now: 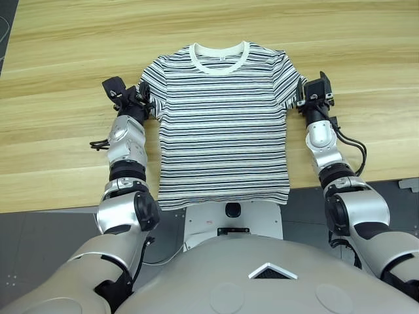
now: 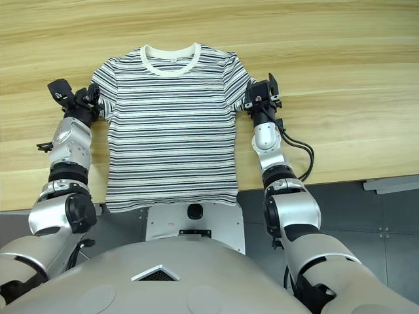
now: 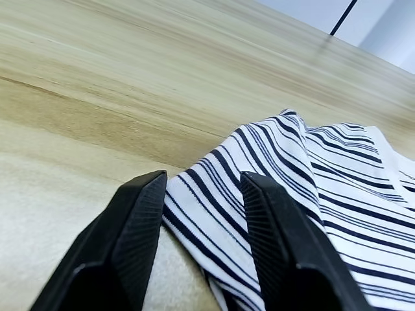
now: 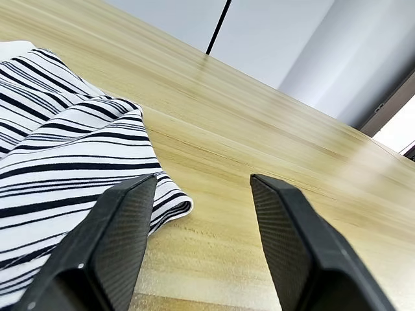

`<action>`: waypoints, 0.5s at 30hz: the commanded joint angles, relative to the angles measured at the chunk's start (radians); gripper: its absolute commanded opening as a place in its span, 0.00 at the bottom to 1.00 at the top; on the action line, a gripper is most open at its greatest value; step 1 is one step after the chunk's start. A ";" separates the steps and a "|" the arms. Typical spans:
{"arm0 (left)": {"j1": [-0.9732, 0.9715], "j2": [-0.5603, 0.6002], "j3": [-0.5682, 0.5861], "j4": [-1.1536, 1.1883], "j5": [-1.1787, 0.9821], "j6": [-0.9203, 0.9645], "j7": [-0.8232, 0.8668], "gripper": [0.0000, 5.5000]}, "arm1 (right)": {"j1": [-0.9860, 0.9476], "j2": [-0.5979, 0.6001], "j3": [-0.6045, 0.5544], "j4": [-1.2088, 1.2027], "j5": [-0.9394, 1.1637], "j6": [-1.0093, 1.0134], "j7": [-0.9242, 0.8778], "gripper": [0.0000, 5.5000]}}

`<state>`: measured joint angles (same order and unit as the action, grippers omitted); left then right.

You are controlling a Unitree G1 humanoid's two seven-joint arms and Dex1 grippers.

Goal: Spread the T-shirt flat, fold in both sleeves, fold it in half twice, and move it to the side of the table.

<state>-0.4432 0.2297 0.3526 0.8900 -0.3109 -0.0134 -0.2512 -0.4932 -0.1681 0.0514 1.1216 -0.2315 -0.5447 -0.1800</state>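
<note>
From the left eye view, the striped T-shirt (image 1: pixel 222 124) lies spread flat on the wooden surface (image 1: pixel 65 52), with its collar on the far side. The left gripper (image 1: pixel 145 101) is at the T-shirt's left sleeve (image 1: pixel 152 82) and the right gripper (image 1: pixel 303 101) at its right sleeve (image 1: pixel 291 78).

In the left wrist view, the fingers (image 3: pixel 136 220) stand apart, with the sleeve's hem lying between them.

In the right wrist view, the fingers (image 4: pixel 123 233) are partly open, and one is just beside the sleeve's edge.

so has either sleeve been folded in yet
No, the T-shirt lies flat on the table with one sleeve sticking out to the left and the other to the right.
</note>
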 commanded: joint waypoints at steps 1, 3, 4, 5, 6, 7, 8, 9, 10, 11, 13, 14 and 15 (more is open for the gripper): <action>-0.002 -0.001 0.003 0.046 -0.002 0.021 -0.005 0.39 | -0.016 0.009 -0.001 0.004 0.005 -0.007 -0.008 0.49; -0.006 0.000 0.005 0.054 -0.001 0.020 -0.007 0.39 | -0.016 0.010 -0.002 0.003 0.007 -0.008 -0.009 0.49; -0.008 0.000 0.006 0.059 -0.001 0.019 -0.006 0.36 | -0.016 0.011 -0.002 0.002 0.007 -0.009 -0.009 0.49; -0.010 0.001 0.008 0.065 -0.001 0.017 -0.006 0.34 | -0.016 0.011 -0.003 0.002 0.008 -0.010 -0.009 0.49; -0.010 0.001 0.010 0.069 -0.002 0.015 -0.005 0.31 | -0.017 0.011 -0.003 0.002 0.008 -0.010 -0.009 0.49; -0.011 0.001 0.011 0.072 -0.002 0.013 -0.005 0.29 | -0.018 0.012 -0.002 0.002 0.008 -0.010 -0.009 0.49; -0.012 0.001 0.012 0.074 -0.003 0.011 -0.005 0.25 | -0.018 0.011 -0.003 0.002 0.008 -0.010 -0.009 0.49; -0.012 0.001 0.013 0.075 -0.003 0.010 -0.007 0.23 | -0.018 0.011 -0.003 0.002 0.008 -0.011 -0.009 0.49; -0.012 0.000 0.013 0.075 -0.004 0.009 -0.010 0.19 | -0.018 0.011 -0.003 0.002 0.008 -0.011 -0.009 0.49; -0.011 -0.001 0.013 0.074 -0.004 0.009 -0.013 0.16 | -0.019 0.011 -0.003 0.002 0.008 -0.011 -0.010 0.49; -0.009 -0.001 0.013 0.070 -0.005 0.009 -0.020 0.11 | -0.019 0.012 -0.003 0.002 0.008 -0.012 -0.011 0.49; -0.007 -0.001 0.011 0.068 -0.004 0.009 -0.024 0.08 | -0.019 0.012 -0.003 0.002 0.007 -0.013 -0.012 0.49; -0.005 -0.001 0.008 0.065 -0.003 0.010 -0.029 0.05 | -0.019 0.012 -0.003 0.001 0.007 -0.013 -0.013 0.49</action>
<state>-0.4657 0.2370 0.3668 0.9375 -0.3119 -0.0275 -0.2677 -0.4932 -0.1637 0.0512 1.1216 -0.2312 -0.5514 -0.1866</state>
